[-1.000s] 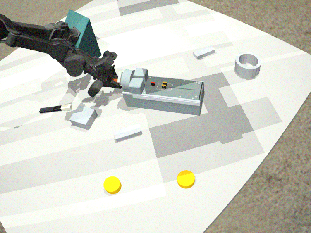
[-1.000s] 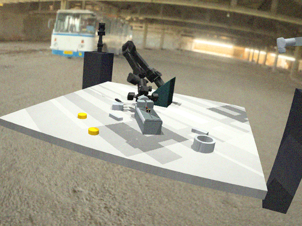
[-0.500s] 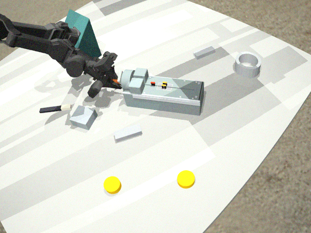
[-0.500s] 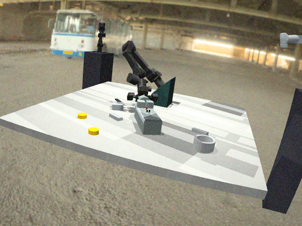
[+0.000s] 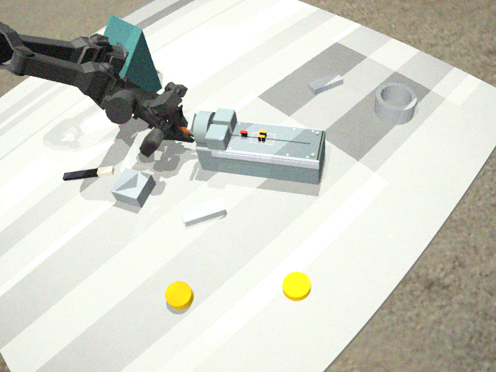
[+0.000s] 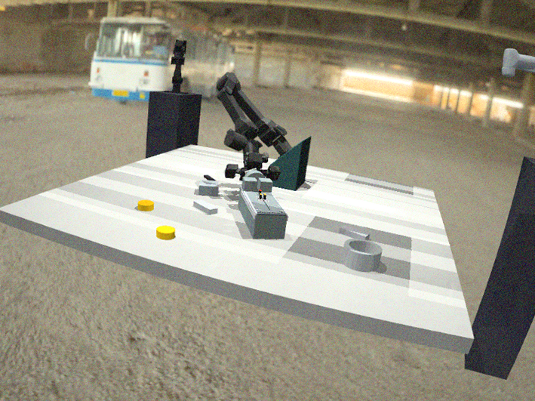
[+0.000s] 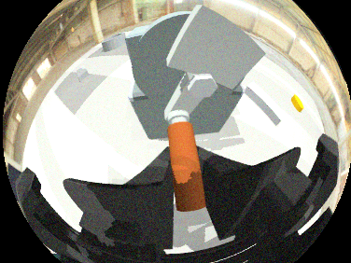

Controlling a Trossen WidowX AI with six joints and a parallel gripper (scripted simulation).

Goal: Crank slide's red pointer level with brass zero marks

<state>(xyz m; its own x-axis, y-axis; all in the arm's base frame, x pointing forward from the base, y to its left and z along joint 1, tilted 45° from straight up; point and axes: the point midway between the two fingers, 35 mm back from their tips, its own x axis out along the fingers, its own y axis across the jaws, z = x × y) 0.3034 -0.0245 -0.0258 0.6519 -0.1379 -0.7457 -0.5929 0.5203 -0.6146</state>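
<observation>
The grey-green machine (image 5: 260,167) (image 6: 268,225) has a slide slot along its top. The red pointer (image 5: 243,133) (image 6: 259,190) stands on the crank-side of the two brass zero marks (image 5: 262,132) (image 6: 264,196), a short gap from them and not level with them. My gripper (image 5: 188,132) (image 7: 188,174) is at the machine's crank end, shut on the orange handle (image 7: 182,135) (image 5: 183,130). The handle runs lengthwise between the fingers. The grey crank arm (image 7: 198,92) goes from the handle up and right to a flat grey plate (image 7: 217,48) in the wrist view. The fingertips are hidden in the exterior view.
A teal wedge (image 5: 146,60) (image 6: 294,167) stands close behind the arm. A pale block (image 5: 132,188), a white bar (image 5: 204,212) and a black-and-cream stick (image 5: 81,173) lie near the crank end. Two yellow discs (image 5: 179,294) (image 5: 296,285), a grey ring (image 5: 394,114) and a grey bar (image 5: 326,84) lie farther off.
</observation>
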